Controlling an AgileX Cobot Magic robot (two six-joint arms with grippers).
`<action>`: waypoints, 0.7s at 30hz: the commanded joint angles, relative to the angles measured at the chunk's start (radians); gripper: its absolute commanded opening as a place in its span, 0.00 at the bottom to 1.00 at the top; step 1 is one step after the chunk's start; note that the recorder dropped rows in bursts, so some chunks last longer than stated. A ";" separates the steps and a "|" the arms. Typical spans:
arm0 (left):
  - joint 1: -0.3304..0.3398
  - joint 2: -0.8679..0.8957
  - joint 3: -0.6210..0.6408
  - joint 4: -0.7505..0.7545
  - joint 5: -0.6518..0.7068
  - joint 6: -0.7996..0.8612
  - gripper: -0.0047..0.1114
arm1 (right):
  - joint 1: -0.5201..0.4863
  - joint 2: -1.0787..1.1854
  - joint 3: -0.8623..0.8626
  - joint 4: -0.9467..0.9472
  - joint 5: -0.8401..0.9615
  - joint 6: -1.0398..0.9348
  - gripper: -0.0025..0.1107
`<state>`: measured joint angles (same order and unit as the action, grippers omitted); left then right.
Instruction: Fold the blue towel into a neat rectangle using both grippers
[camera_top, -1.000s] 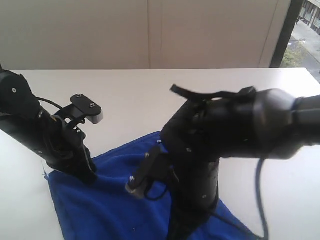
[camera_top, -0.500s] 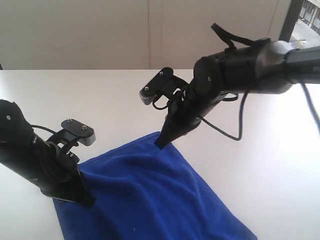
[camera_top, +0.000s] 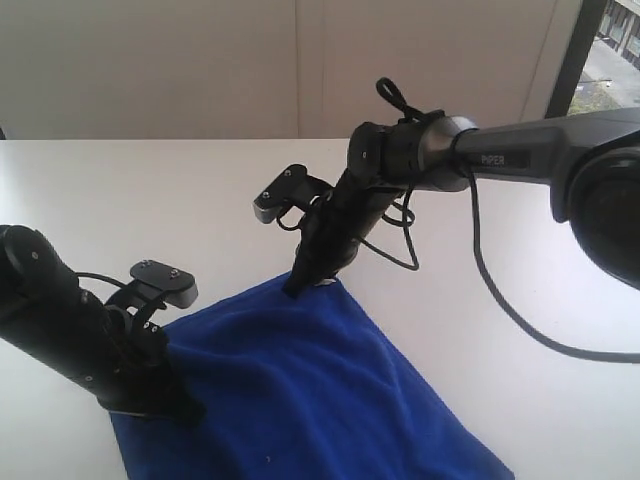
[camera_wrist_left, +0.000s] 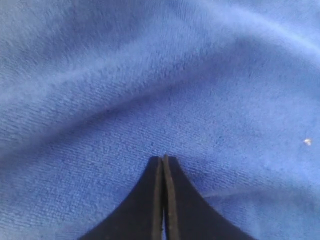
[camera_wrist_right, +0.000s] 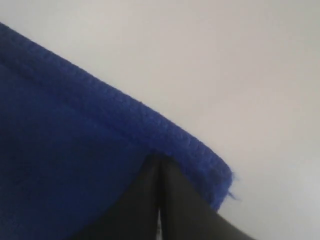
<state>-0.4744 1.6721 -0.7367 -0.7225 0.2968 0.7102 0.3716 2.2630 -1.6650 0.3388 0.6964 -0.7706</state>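
Note:
The blue towel (camera_top: 300, 400) lies spread on the white table (camera_top: 150, 190), one corner pointing away. My right gripper (camera_top: 293, 291) is at that far corner, jaws shut on the stitched hem. In the right wrist view the hem of the towel (camera_wrist_right: 60, 150) wraps over the tip of the gripper (camera_wrist_right: 159, 156). My left gripper (camera_top: 188, 410) is down on the towel's left corner, shut. In the left wrist view creases of the towel (camera_wrist_left: 150, 75) run towards the closed gripper (camera_wrist_left: 163, 158). A white tag shows by the right gripper.
Bare white table (camera_wrist_right: 225, 60) surrounds the towel on the left, far side and right. A pale wall (camera_top: 300, 60) rises behind the table's back edge, with a window (camera_top: 610, 40) at the far right. The right arm's cable (camera_top: 500, 300) loops over the table.
The right arm swung from close over the near part of the towel out to its far corner. The left gripper and the towel's left corner slid nearer the front edge.

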 joint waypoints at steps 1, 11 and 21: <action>0.002 0.029 0.008 -0.010 0.056 0.031 0.04 | -0.007 0.037 -0.011 -0.055 -0.037 0.004 0.02; 0.004 0.031 0.008 0.058 0.054 0.031 0.04 | -0.090 0.054 -0.014 -0.161 -0.076 0.150 0.02; 0.004 0.031 0.004 0.049 0.034 0.031 0.04 | -0.101 0.056 -0.014 -0.008 -0.065 0.030 0.02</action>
<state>-0.4728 1.6900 -0.7402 -0.6999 0.3166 0.7379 0.2844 2.2935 -1.6867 0.2892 0.6110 -0.6833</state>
